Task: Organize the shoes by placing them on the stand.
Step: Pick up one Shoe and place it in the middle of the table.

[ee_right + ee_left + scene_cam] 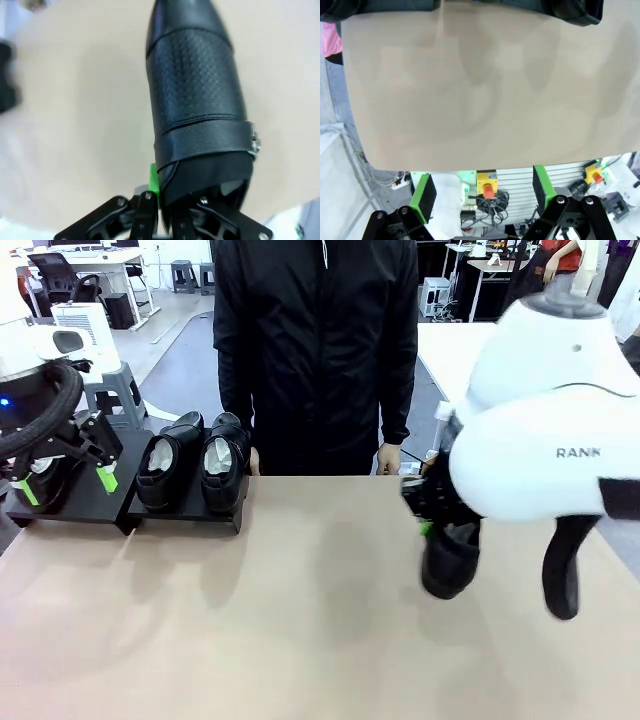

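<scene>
The black stand [186,514] sits at the table's far left. Two black shoes [160,466] [222,462] stuffed with white paper rest side by side on its right section. A third shoe [40,476] lies on the left section, partly hidden by my left gripper [66,484], which hangs open over it. In the left wrist view that gripper [481,196] has nothing between its green pads [422,197]. At the right, my right gripper [440,525] is shut on the fourth shoe [450,558], well above the tabletop. In the right wrist view this shoe [197,95] points away from the fingers [154,182].
A person in a black jacket [315,340] stands at the far edge, one hand [390,455] resting near the table rim. The tan tabletop [300,620] stretches between stand and held shoe. My right arm's white body [550,420] blocks the far right.
</scene>
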Robot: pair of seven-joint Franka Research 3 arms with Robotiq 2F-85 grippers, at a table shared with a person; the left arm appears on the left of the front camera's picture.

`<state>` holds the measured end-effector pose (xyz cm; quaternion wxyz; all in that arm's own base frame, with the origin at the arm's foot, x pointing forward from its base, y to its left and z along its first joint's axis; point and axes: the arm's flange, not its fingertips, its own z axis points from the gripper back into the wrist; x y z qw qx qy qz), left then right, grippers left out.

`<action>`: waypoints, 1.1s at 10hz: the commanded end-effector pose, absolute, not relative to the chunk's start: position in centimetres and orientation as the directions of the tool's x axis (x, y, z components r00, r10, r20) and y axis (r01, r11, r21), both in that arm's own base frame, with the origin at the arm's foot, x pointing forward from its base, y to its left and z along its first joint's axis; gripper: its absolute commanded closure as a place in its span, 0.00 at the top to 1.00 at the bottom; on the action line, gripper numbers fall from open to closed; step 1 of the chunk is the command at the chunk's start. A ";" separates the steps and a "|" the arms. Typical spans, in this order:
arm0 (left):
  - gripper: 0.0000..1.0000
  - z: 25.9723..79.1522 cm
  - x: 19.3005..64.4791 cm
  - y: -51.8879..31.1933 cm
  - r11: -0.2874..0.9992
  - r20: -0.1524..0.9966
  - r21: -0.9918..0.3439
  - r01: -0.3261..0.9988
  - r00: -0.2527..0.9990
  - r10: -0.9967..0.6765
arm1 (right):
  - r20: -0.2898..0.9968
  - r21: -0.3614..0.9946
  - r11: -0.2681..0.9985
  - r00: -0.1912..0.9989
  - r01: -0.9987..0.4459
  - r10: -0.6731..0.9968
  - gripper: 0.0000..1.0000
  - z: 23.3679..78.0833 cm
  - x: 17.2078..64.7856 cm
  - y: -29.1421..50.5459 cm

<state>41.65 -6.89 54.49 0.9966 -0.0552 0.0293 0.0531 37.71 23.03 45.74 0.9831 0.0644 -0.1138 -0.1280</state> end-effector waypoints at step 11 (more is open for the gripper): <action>1.00 54.6 41.6 -6.7 0.989 -0.064 -0.114 -0.098 0.994 0.091 | 0.156 0.035 0.999 0.987 0.017 -0.023 0.26 36.0 32.3 37.6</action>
